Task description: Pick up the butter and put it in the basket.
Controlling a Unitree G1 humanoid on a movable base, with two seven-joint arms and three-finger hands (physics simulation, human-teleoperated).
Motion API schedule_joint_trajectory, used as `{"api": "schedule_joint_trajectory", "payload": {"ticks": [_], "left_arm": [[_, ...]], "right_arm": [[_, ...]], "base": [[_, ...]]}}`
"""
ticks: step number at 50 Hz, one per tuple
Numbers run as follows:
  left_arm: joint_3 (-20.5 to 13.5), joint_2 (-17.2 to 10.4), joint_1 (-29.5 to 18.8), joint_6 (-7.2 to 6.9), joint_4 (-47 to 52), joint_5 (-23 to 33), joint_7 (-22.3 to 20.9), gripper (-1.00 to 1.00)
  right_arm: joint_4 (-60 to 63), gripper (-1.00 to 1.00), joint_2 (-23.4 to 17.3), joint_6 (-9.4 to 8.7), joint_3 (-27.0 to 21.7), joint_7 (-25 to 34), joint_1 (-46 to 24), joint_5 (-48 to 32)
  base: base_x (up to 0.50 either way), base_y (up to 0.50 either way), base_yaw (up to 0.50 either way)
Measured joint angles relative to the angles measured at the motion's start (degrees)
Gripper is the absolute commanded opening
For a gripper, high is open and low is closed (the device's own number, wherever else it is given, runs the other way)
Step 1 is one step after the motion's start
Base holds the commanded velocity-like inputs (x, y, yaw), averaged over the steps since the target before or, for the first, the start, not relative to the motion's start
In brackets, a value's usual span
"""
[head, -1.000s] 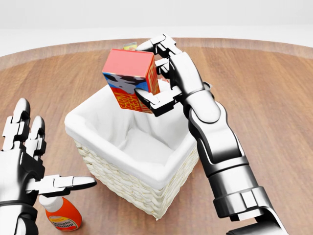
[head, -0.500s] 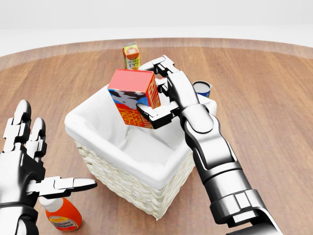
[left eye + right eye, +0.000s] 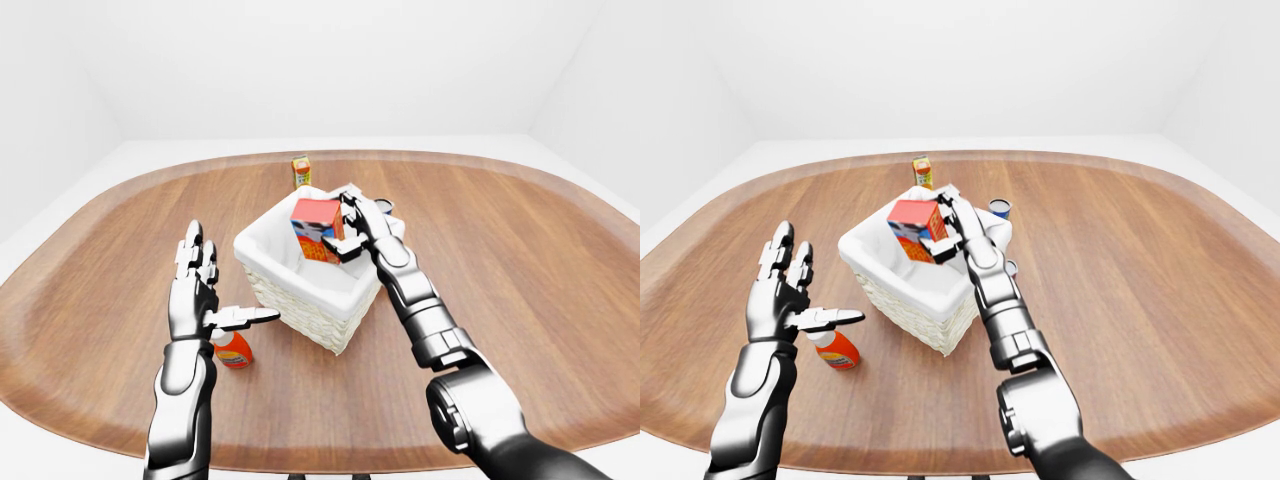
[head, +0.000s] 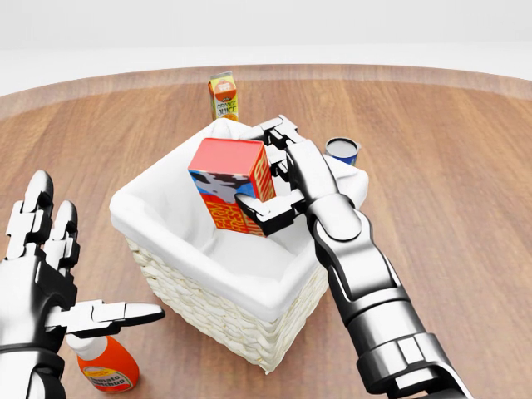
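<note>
The butter point(image 4: 226, 184), a red box with a cow picture, hangs tilted in the mouth of the white-lined wicker basket point(image 4: 158, 224), its lower end below the rim. My right hand point(image 4: 258, 170) is shut on it, thumb under its near face and fingers over its far side. My left hand point(image 4: 83, 262) stands open at the lower left of the head view, left of the basket and holding nothing.
A tomato ketchup bottle point(image 4: 106, 366) stands under my left hand. An orange juice carton point(image 4: 223, 96) stands above the basket in the head view. A small blue-and-white can point(image 4: 342, 150) sits right of the basket. Bare wooden table point(image 3: 520, 260) surrounds them.
My right hand has come down and toward me with the butter, from above the basket's far rim into its mouth. The left hand has not moved.
</note>
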State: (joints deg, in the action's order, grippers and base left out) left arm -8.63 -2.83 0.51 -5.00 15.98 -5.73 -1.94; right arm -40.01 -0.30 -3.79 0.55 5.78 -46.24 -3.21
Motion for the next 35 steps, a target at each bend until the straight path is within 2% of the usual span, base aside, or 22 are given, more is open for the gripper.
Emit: {"api": "schedule_joint_trajectory", "payload": {"ticks": [6,7,8,9,11,12,13,15,27,30,33,35], "left_arm": [[0.02,0.01,-0.02,0.0,-0.09,0.01,0.0,1.0],[0.03,0.01,-0.02,0.0,-0.1,0.02,0.0,1.0],[0.03,0.01,-0.01,0.0,-0.1,0.02,0.0,1.0],[0.04,0.02,0.0,0.0,-0.09,0.02,0.01,1.0],[0.04,0.02,0.02,0.0,-0.08,0.02,0.01,1.0],[0.03,0.02,0.02,0.0,-0.08,0.02,0.01,1.0],[0.02,0.01,0.01,0.0,-0.09,0.01,0.01,1.0],[-0.01,-0.01,-0.03,0.0,-0.12,-0.01,-0.01,1.0],[0.06,-0.03,-0.12,0.0,0.03,0.05,0.0,1.0],[0.06,-0.04,-0.16,0.0,0.06,0.07,-0.01,1.0],[0.03,-0.06,-0.19,0.0,0.05,0.06,-0.02,1.0],[0.0,-0.08,-0.22,0.0,0.05,0.05,-0.03,1.0]], "right_arm": [[-0.12,-1.0,0.08,0.17,0.06,-0.04,0.41,-0.18],[-0.16,-0.84,0.09,0.22,0.06,-0.05,0.46,-0.22],[-0.21,-0.79,0.06,0.28,0.04,-0.09,0.5,-0.32],[-0.26,-0.62,0.06,0.33,0.04,-0.1,0.53,-0.38],[-0.36,-0.14,0.04,0.44,0.04,-0.12,0.6,-0.49],[-0.42,0.3,0.04,0.51,0.03,-0.15,0.61,-0.55],[-0.5,0.63,0.02,0.61,0.02,-0.17,0.63,-0.6],[-0.36,0.97,0.0,0.82,-0.13,-0.22,0.54,-0.55],[0.59,1.0,-0.4,1.45,-0.97,-0.46,0.29,-0.28],[2.33,1.0,-0.56,0.69,-1.18,-0.44,0.59,0.15],[6.02,1.0,-0.76,-1.05,-1.36,-0.33,1.53,0.9],[9.43,1.0,-0.93,-1.21,-1.48,-0.25,2.59,1.57]], "base": [[0.0,0.0,0.0],[0.0,0.0,0.0],[0.0,0.0,0.0],[0.0,0.0,0.0],[0.0,0.0,0.0],[0.0,0.0,0.0],[0.0,0.0,0.0],[0.0,0.0,0.0],[0.0,0.0,0.0],[0.0,0.0,0.0],[0.0,0.0,0.0],[0.0,0.0,0.0]]}}
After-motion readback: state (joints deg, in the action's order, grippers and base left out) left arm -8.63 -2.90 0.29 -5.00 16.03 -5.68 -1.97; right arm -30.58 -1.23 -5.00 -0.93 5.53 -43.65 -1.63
